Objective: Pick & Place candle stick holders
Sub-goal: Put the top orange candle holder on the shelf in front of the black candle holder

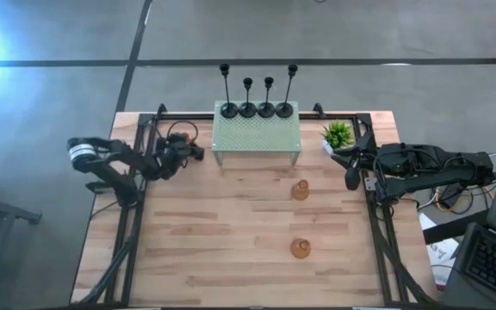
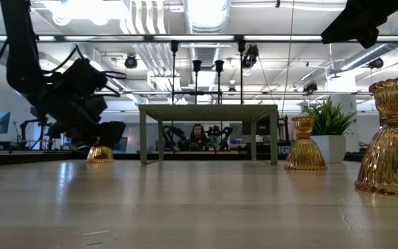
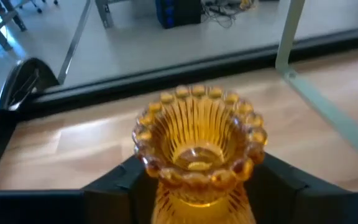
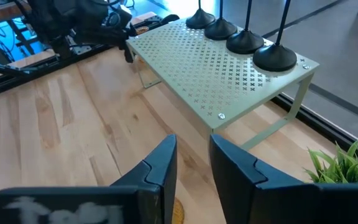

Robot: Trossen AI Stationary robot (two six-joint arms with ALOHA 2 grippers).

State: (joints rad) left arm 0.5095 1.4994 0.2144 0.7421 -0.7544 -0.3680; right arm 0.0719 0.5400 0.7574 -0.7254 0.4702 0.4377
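Note:
Four black metal holders [image 1: 257,108] stand by their round bases in a row on the far edge of a green perforated shelf [image 1: 257,136]. Two amber glass holders [image 1: 300,190] [image 1: 300,249] stand upright on the table right of centre. My left gripper [image 1: 185,153] is left of the shelf, closing on a third amber glass holder [image 3: 197,143]. My right gripper [image 1: 350,177] is open and empty at the table's right edge, near the plant; its fingers [image 4: 166,165] point toward the shelf. My left gripper is closing on the amber holder's narrow neck [image 3: 166,193] just under its beaded rim, one finger [image 3: 120,183] on each side. The fingers come from the table's left, slanting down. The holder stands upright with its flared base [image 2: 100,154] at the table top; whether it rests there I cannot tell.
A small green potted plant [image 1: 337,135] stands at the shelf's right end, close to my right gripper. A black frame [image 1: 136,172] runs along the table's left, right and far edges. Bare wood lies in front of the shelf [image 1: 231,215].

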